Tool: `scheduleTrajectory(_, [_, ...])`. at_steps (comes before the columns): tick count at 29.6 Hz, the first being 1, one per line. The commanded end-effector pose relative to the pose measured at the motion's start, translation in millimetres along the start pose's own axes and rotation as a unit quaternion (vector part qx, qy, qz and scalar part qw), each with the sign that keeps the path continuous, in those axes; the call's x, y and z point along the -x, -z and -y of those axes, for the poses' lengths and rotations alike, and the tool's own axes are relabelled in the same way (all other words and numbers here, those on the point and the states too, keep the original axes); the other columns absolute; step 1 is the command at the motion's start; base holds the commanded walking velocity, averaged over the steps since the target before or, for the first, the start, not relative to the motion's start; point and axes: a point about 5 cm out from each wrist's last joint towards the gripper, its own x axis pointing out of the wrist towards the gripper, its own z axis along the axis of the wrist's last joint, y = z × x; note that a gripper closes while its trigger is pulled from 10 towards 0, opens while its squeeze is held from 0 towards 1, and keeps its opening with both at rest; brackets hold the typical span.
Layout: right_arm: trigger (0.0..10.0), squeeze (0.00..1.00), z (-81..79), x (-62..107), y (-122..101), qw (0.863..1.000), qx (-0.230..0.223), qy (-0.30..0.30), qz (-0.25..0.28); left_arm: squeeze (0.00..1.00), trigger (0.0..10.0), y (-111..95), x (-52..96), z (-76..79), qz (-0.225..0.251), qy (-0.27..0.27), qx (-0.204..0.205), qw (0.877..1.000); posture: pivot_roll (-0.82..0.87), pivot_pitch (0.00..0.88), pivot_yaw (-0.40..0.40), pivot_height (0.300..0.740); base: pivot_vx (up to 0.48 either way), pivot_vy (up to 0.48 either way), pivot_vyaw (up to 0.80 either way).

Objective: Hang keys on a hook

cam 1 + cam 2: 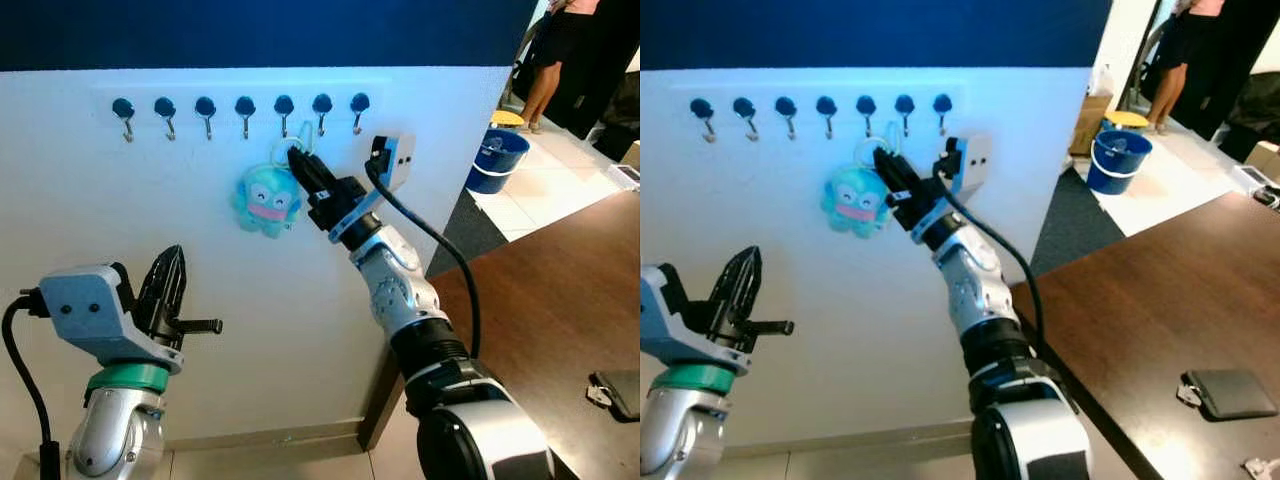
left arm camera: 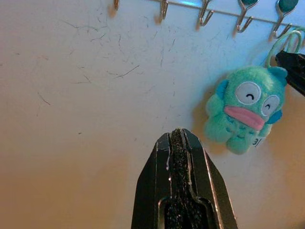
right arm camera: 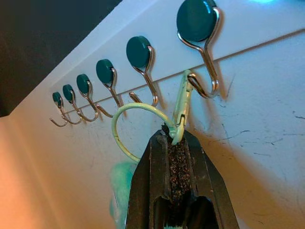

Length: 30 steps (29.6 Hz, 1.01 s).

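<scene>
A row of several teal-capped metal hooks (image 1: 245, 112) runs along the white wall. My right gripper (image 1: 297, 156) is raised to the row and is shut on the keychain's pale green clip (image 3: 181, 107). The tip of the clip touches the lower curl of one hook (image 3: 202, 57) near the right end of the row. A pale green ring (image 3: 138, 121) and a teal plush toy (image 1: 266, 200) hang from the clip against the wall. My left gripper (image 1: 172, 262) is held low at the left, shut on nothing, pointing at the bare wall.
To the right, past the wall's corner, stands a blue bucket (image 1: 497, 160) on a light floor, with a person (image 1: 555, 50) behind it. A brown table (image 1: 560, 300) lies at my right with a dark flat case (image 1: 620, 392) on it.
</scene>
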Motion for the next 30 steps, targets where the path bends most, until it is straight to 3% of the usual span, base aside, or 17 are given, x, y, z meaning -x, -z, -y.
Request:
scheduleTrajectory(1, [10.0,0.0,-6.0,-7.8,-8.5,1.0,0.0,-0.013,0.024,0.0,10.0,-0.7,2.7,-0.2,-0.003,-0.003,0.0,1.0,-0.02,0.148,0.067,0.74,0.0,0.0,0.0])
scheduleTrajectory(7, [10.0,0.0,-15.8,-3.6,-5.2,0.998,0.023,-0.059,0.01,0.0,10.0,-0.8,2.2,0.7,-0.004,-0.001,0.001,1.0,-0.02,0.149,0.07,0.74,0.0,0.0,0.0])
scheduleTrajectory(14, [10.0,0.0,-16.4,5.0,-0.5,0.997,0.043,-0.069,0.001,0.0,10.0,-0.9,1.8,0.3,-0.005,-0.002,0.0,1.0,-0.02,0.149,0.075,0.74,0.0,0.0,0.0])
scheduleTrajectory(30, [10.0,0.0,-3.6,12.6,-18.4,0.998,0.059,-0.022,0.032,0.0,10.0,-0.4,0.4,1.0,-0.006,0.003,0.001,1.0,-0.03,0.144,0.084,0.74,0.0,0.0,0.0])
